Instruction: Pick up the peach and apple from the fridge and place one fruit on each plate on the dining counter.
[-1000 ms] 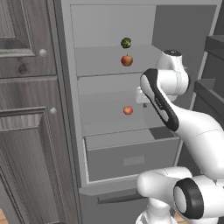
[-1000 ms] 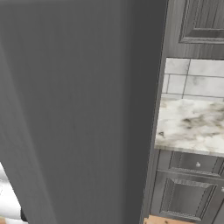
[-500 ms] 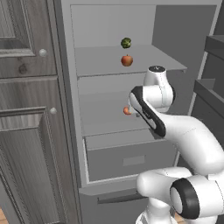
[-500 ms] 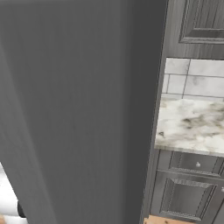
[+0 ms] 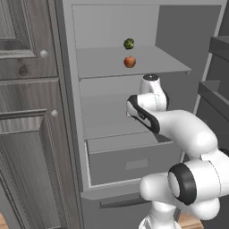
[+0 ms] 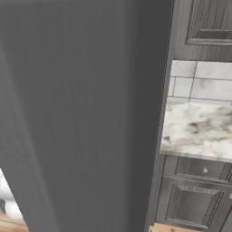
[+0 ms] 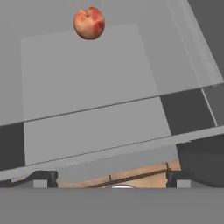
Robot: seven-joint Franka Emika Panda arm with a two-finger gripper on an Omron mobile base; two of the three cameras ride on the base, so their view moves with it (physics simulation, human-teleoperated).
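Note:
The fridge [image 5: 112, 27] stands open. On its upper shelf sits the deep-red apple [image 5: 129, 61], just below a dark green round item [image 5: 129, 43]. In the hand view the orange-red peach [image 7: 89, 22] rests on a pale shelf well ahead of my gripper [image 7: 111, 180], which is open, its fingertips [image 7: 43, 178] wide apart and holding nothing. In the left base view my wrist [image 5: 152, 96] hangs in front of the middle shelf and hides the peach. The plates and the dining counter are out of view.
A fridge drawer [image 5: 129, 161] juts out below the middle shelf, under my arm. Wood-grain grey cabinets [image 5: 27, 112] stand left of the fridge. A dark grey fridge panel [image 6: 81, 113] looms close in the right base view, with a marbled wall counter [image 6: 199, 131] beyond.
My hand has swung down and left to the middle shelf. The peach, visible in the left base view before, is now covered by my wrist. The fruits have not moved.

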